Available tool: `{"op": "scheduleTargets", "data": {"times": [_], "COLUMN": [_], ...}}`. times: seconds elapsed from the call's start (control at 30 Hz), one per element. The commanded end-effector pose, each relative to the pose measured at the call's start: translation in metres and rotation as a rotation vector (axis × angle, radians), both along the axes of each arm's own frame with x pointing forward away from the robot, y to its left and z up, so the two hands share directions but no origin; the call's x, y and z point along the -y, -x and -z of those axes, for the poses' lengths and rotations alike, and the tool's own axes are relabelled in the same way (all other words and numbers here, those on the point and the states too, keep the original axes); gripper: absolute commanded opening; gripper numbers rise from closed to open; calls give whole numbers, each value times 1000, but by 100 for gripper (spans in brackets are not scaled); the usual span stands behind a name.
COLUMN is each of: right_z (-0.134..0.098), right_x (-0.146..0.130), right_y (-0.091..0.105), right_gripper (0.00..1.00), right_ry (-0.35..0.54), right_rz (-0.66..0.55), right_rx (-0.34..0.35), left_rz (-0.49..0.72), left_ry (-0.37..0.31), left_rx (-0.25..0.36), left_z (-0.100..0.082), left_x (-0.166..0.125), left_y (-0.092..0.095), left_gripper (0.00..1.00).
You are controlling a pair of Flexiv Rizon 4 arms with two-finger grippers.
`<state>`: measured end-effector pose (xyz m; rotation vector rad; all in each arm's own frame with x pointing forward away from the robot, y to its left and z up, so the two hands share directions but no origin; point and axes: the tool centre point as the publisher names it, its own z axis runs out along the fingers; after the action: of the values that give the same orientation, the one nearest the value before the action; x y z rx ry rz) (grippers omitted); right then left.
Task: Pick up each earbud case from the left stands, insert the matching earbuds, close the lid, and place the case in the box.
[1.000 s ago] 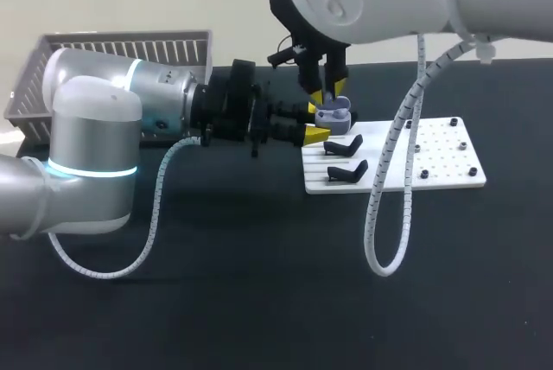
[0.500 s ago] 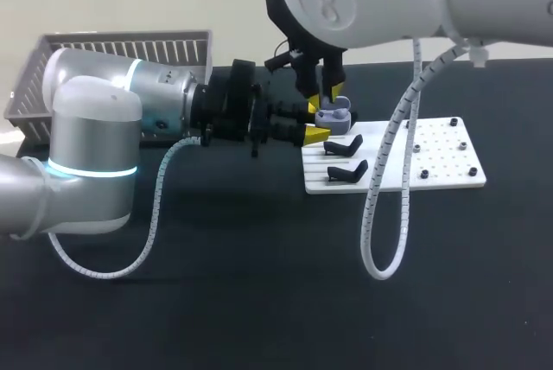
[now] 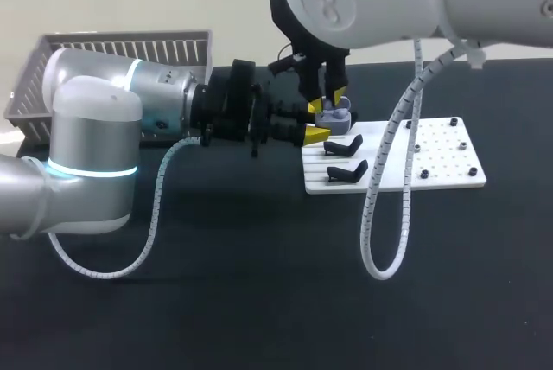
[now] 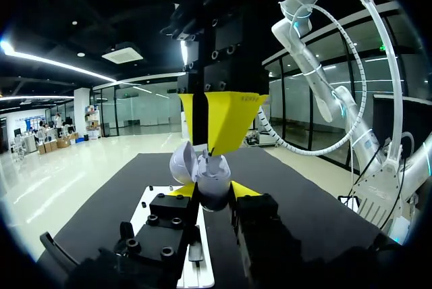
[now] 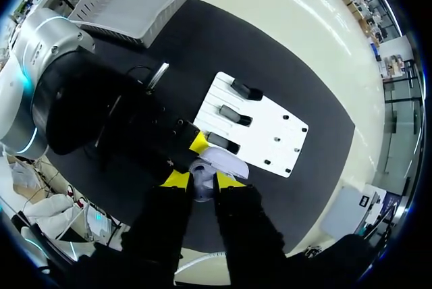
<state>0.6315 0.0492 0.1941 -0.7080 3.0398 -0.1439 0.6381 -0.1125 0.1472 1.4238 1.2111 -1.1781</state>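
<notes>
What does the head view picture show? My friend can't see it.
The left gripper holds a small, open lavender earbud case, with the right gripper pointing straight down onto it. Beside them a flat white board carries three black stands, and a grey slatted basket sits at the far left.

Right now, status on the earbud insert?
Left gripper jaws shut on open earbud case. Right gripper above it, jaws shut on earbud at case mouth. Nothing in the way.
</notes>
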Motion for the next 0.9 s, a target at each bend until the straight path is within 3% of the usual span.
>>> {"op": "scheduleTargets", "data": {"times": [0.03,0.77,0.8,0.83,0.87,0.9], "right_z": [2,12,11,11,10,9], "right_x": [2,3,3,3,3,3], "right_y": [-2,-7,-7,-7,-6,-5], "right_gripper": [0,0,4,34,80,100], "right_ry": [-4,-5,-6,-7,-8,-8], "right_rz": [3,10,9,9,9,7], "right_rx": [0,-15,-15,-15,-16,-16], "left_rz": [-2,-2,-2,-2,-2,-2], "left_ry": [3,3,3,3,3,3], "left_rx": [2,2,2,2,2,2], "left_z": [1,1,1,1,1,1], "left_x": [0,0,0,0,0,0], "left_y": [1,1,1,1,1,1], "left_gripper": [0,0,0,0,0,0]}}
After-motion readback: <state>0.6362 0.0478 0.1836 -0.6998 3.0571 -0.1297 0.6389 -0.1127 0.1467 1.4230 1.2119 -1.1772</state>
